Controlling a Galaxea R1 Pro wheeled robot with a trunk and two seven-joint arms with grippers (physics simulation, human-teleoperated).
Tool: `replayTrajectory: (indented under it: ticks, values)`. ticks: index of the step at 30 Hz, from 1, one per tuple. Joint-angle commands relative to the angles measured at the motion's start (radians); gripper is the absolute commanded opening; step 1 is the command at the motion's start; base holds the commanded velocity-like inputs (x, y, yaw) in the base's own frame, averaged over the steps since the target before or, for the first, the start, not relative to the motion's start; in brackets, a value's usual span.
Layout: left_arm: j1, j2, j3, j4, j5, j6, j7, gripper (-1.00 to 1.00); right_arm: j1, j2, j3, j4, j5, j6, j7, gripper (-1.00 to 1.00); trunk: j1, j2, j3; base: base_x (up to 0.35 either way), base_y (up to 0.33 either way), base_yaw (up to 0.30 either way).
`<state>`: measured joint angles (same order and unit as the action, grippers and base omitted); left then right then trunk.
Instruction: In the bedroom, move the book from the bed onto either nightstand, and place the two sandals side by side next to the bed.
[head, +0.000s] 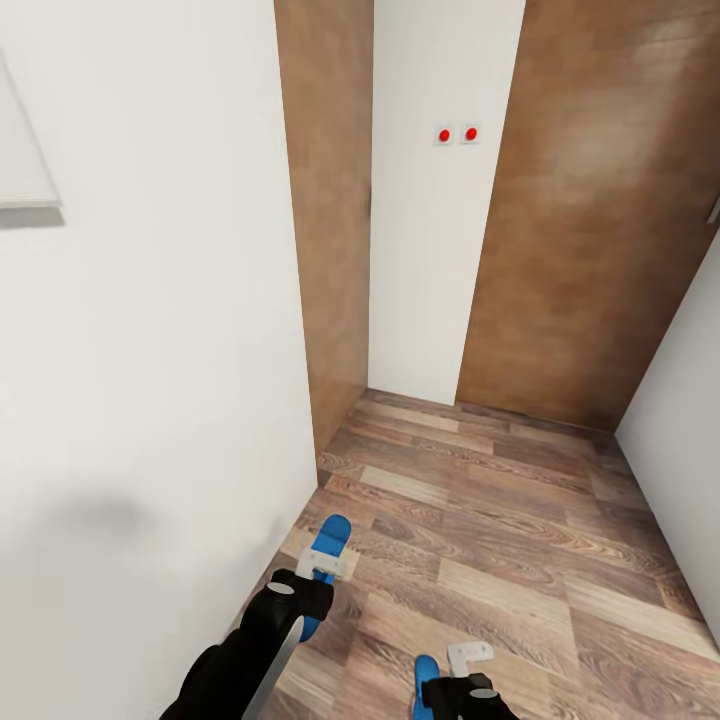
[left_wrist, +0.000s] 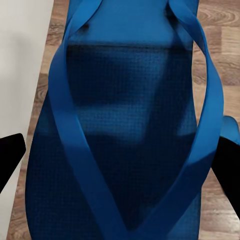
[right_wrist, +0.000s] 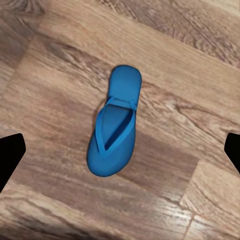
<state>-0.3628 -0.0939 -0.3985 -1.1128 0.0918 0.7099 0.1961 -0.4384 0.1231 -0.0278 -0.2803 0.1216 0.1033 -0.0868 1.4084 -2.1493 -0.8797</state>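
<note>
Sandals come first: one bright blue flip-flop (right_wrist: 114, 122) lies flat on the wood-plank floor (head: 520, 560), sole down, straps up, below the right gripper (head: 462, 690), whose fingers stand spread apart and empty. The other sandal (head: 326, 560) sits close under the left gripper (head: 315, 578), beside the white wall (head: 150, 400); from the head view it seems pinched there, though I cannot tell if the fingers are clamped. Both look light, thin and bendy, likely foam; gripping across the sole's edge at mid-length seems safest, since the slim straps (left_wrist: 200, 90) would flex and slip.
</note>
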Motion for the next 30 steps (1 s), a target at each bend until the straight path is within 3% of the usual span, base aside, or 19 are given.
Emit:
replayTrajectory:
  ticks: [1, 30]
  values:
    - [-0.001, 0.000, -0.002, -0.001, 0.009, 0.004, 0.009, -1.00, 0.000, 0.000, -0.003, -0.002, 0.010, 0.007, -0.002, 1.00, 0.004, -0.008, -0.004, 0.000, 0.000, 0.000]
    - [-0.001, 0.000, -0.003, 0.005, 0.008, -0.022, 0.006, -1.00, 0.000, -0.003, -0.003, -0.002, 0.010, 0.006, -0.002, 1.00, 0.115, -0.211, -0.095, 0.000, 0.000, 0.000]
